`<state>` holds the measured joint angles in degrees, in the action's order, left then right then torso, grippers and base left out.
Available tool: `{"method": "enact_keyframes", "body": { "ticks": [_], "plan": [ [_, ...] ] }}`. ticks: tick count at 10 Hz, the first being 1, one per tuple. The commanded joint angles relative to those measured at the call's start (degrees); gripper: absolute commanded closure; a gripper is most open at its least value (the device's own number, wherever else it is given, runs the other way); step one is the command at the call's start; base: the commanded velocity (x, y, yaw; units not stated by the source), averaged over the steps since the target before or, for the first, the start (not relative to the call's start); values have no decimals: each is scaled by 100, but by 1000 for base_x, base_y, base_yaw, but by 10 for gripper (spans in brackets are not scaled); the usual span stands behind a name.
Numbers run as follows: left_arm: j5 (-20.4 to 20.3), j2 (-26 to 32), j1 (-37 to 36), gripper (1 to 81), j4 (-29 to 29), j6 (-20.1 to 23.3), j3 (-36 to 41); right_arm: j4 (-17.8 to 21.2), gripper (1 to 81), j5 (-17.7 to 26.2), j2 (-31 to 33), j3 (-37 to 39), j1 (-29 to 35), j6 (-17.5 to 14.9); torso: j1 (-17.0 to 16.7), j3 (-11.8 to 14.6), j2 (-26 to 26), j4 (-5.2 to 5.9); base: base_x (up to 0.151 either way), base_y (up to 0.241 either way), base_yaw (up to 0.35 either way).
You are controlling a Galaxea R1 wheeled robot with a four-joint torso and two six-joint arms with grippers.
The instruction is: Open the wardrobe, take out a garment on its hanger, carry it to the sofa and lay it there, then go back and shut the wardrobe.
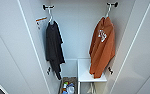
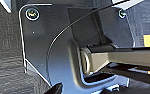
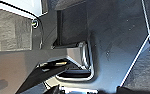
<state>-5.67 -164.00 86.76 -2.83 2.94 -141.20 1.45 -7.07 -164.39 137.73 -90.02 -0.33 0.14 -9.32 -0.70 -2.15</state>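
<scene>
The white wardrobe [image 1: 76, 30] stands open in the head view, its two doors swung out to either side. Inside on the right hangs the burnt-orange garment [image 1: 102, 47] with white letters on the chest. Its thin white hanger [image 1: 108, 11] hooks onto a black peg at the top right. The garment's lower edge drapes over a white shelf [image 1: 87, 75].
A black T-shirt [image 1: 53, 48] hangs on a white hanger from a black peg at the upper left. A box with colourful bottles [image 1: 68, 87] sits on the wardrobe floor. The open left door [image 1: 13, 50] and right door [image 1: 143, 50] flank the opening.
</scene>
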Motion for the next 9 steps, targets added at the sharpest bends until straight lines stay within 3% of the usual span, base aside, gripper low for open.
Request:
{"method": "enact_keyframes", "body": {
  "ticks": [1,9],
  "plan": [
    [145,201,-66,10,19,14,313,31,10,285,79,-133,67,-2,0,0,0,0,0,0,0],
    [137,209,-58,10,46,5,313,-22,10,285,-307,447,49,-11,0,0,0,0,9,0,0]
  ]
}}
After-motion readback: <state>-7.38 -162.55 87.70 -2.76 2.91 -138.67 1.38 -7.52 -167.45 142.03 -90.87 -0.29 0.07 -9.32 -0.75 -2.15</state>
